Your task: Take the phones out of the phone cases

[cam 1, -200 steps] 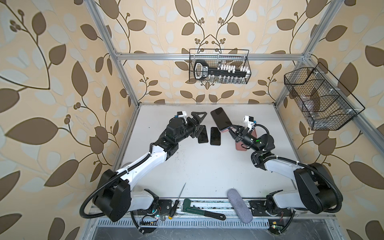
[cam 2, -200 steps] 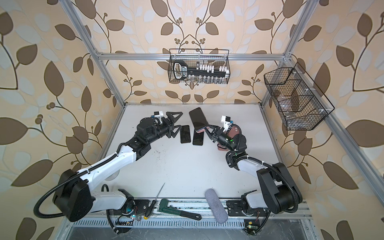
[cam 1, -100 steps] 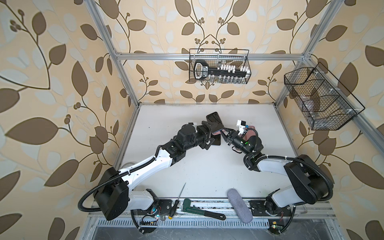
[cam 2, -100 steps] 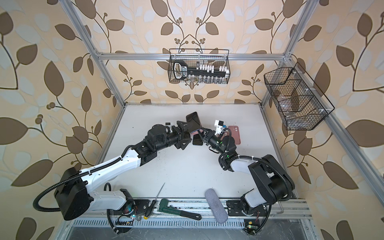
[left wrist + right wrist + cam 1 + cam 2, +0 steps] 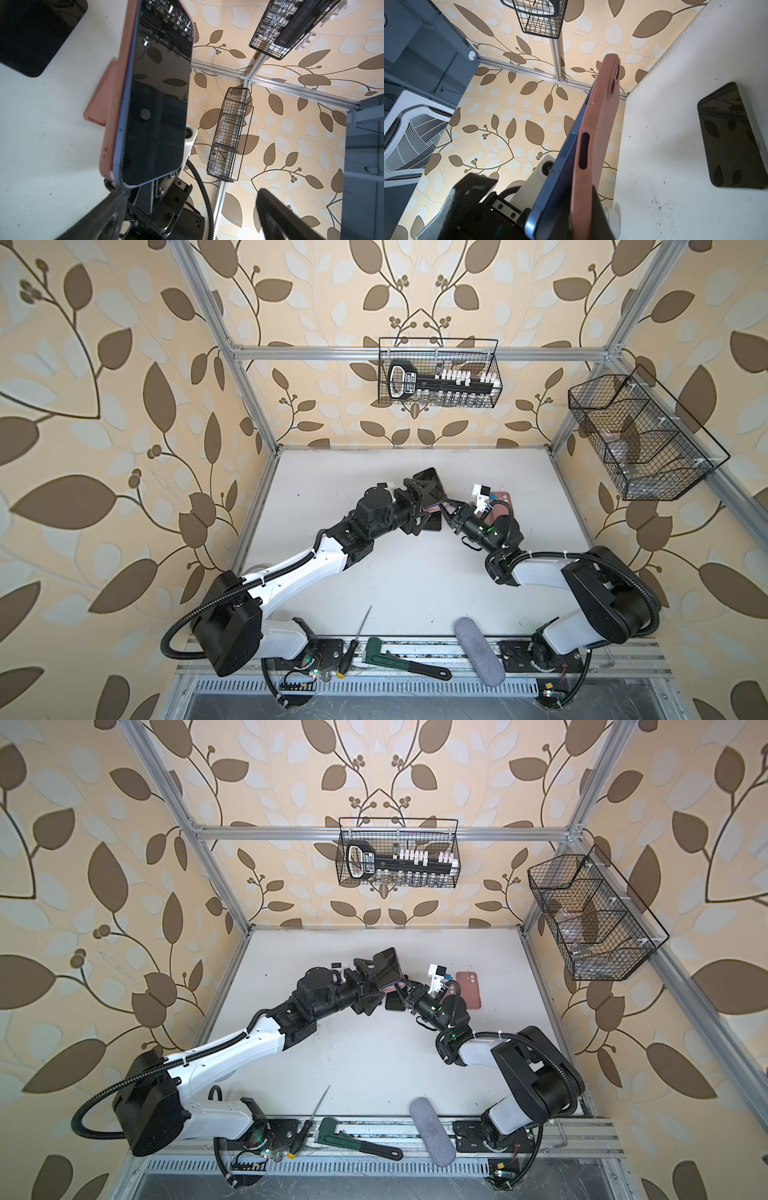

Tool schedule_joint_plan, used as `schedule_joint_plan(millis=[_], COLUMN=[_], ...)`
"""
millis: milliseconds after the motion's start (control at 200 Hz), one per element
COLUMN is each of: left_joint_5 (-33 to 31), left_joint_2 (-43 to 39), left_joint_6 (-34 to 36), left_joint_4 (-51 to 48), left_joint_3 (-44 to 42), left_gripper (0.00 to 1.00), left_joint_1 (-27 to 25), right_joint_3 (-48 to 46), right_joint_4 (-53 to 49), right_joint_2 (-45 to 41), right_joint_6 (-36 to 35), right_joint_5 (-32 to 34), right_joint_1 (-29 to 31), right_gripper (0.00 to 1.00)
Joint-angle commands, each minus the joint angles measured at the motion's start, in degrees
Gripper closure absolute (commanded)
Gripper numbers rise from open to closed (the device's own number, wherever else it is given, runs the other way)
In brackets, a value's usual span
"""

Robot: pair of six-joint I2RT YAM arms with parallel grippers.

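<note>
Right gripper [image 5: 447, 507] clamps the pink phone case [image 5: 593, 145], phone [image 5: 158, 99] inside. Left gripper [image 5: 424, 506] gapes wide alongside, gripping nothing.

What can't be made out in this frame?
Where the right gripper grips the phone case: left gripper partly covers it in both top views; frame edge cuts it in right wrist view.
Black phones on the table: partly under grippers, top views.
Side basket contents: too small, top views.
</note>
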Motion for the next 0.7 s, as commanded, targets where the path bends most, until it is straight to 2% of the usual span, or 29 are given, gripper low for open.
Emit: schedule_joint_plan(millis=[0, 694], left_joint_5=[-2.36, -4.96], left_joint_2=[-1.04, 1.14], left_joint_6=[0.68, 1.83], left_joint_4=[2.09, 3.34], left_joint_3=[2.49, 2.18], left_gripper=[0.01, 0.03], left_joint_1=[-0.17, -0.12], right_joint_3=[-0.22, -1.86], right_joint_4=[6.00, 6.49], right_joint_2=[-2.28, -3.95], right_joint_6=[-0.48, -0.86], right_joint_5=[1.08, 2.02], right_joint_1=[0.29, 1.88], right_gripper=[1.00, 1.00])
